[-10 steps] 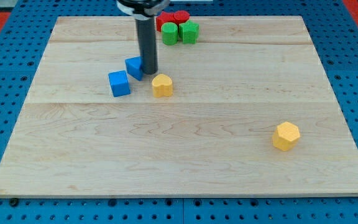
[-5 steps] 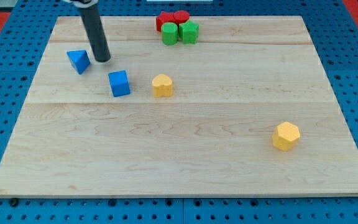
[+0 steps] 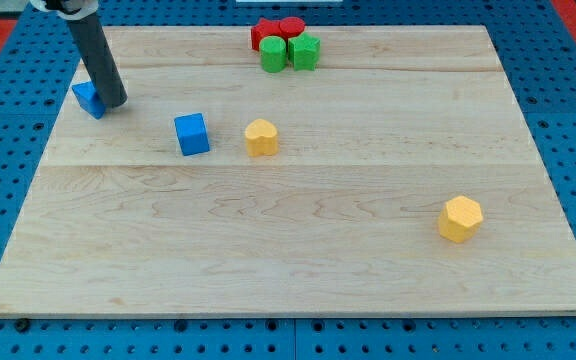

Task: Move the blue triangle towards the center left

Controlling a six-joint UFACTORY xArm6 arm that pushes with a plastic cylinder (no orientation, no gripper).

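Note:
The blue triangle [image 3: 87, 99] lies near the board's left edge, in the upper left part of the view. My tip [image 3: 114, 102] rests right against the triangle's right side, and the dark rod rises from it toward the view's top left, hiding part of the block. A blue cube [image 3: 192, 134] sits to the right of the tip, clear of it.
A yellow block [image 3: 261, 137] lies right of the blue cube. A yellow hexagon [image 3: 460, 218] sits at the lower right. Two red blocks [image 3: 277, 29] and two green blocks [image 3: 289, 52] cluster at the top centre. The wooden board [image 3: 298, 250] lies on a blue pegboard.
My tip has moved left across the board, pushing the blue triangle from beside the blue cube to near the left edge. The other blocks have not moved.

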